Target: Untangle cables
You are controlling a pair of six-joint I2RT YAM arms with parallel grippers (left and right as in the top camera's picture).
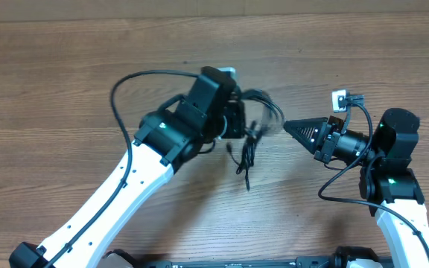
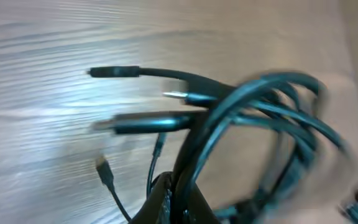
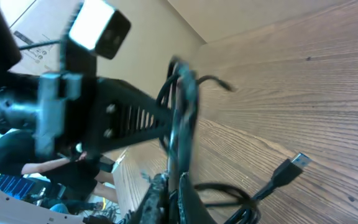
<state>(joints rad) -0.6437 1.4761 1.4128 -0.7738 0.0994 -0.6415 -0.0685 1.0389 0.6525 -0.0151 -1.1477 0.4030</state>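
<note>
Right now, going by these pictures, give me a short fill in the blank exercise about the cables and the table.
1. The left gripper grips a looped bundle of ___ cables.
2. In the right wrist view, a ___ plug shows at one cable's end.
3. The table top has a ___ grain.
Missing words: black; USB; wood.

Overhead: even light, sharp, soft shadows on the brown wood-grain table (image 1: 51,89).
Left wrist: thin black cables (image 2: 219,109) motion-blurred; pale glare left.
Right wrist: foreground blurred.
</note>
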